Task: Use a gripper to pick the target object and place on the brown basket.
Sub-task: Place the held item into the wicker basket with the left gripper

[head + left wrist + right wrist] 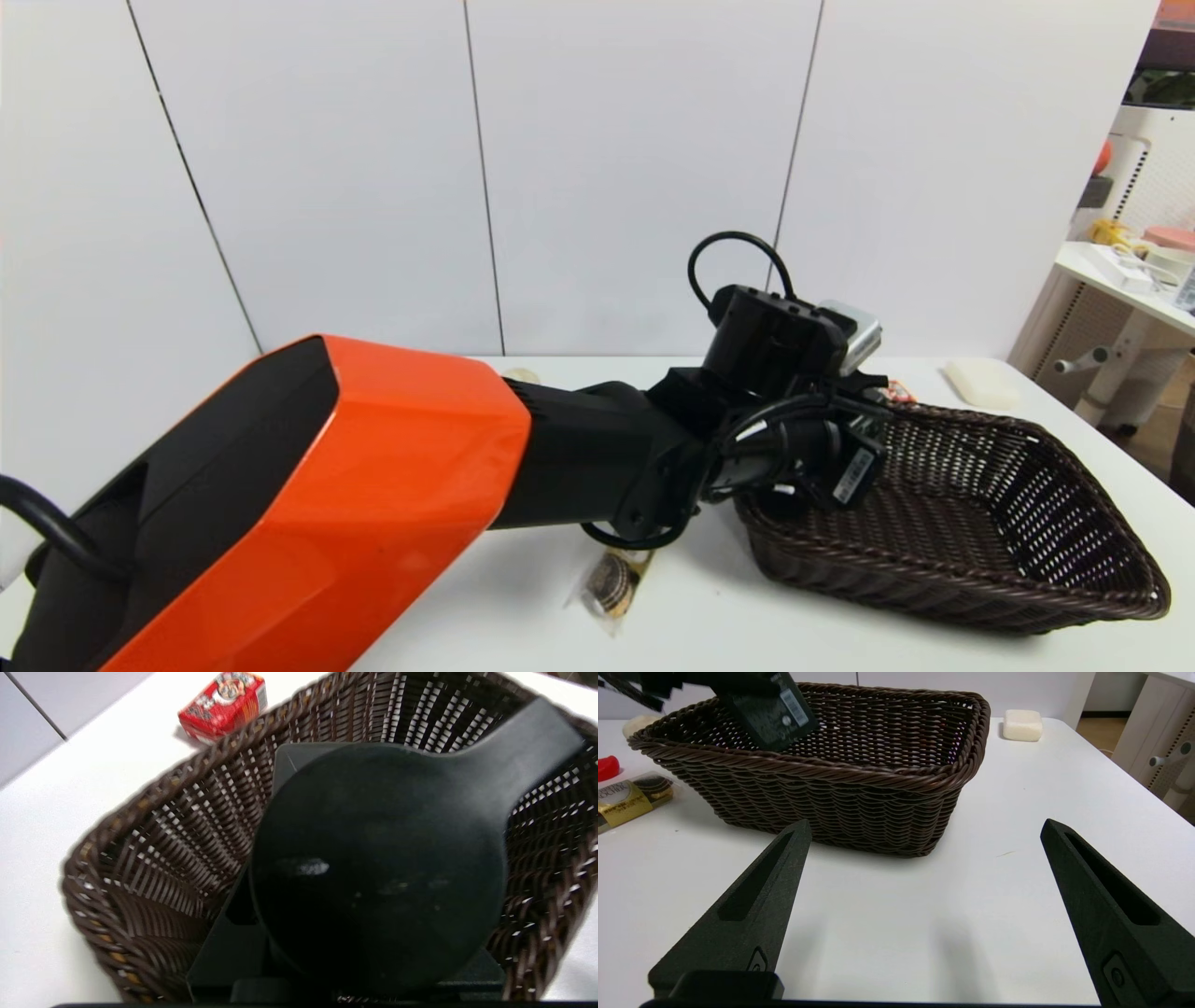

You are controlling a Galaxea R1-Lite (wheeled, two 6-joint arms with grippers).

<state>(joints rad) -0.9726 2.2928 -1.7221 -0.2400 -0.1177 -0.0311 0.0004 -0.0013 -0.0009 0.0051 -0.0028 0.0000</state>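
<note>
My left gripper (834, 446) is shut on the dark grey pump bottle (854, 476) and holds it tilted in the air over the left end of the brown basket (1018, 597). In the left wrist view the black pump head (378, 872) fills the middle, with the basket's weave (154, 849) below and around it. In the right wrist view the bottle (766, 711) hangs at the basket's rim (878, 777). My right gripper (924, 828) is open and empty, low over bare table in front of the basket.
A wrapped chocolate pack (611, 581) lies left of the basket, also in the right wrist view (630, 798) beside a red toy (607, 767). A red box (224, 702) sits behind the basket. A cream block (980, 383) lies at the far right. A side table (1120, 271) stands beyond.
</note>
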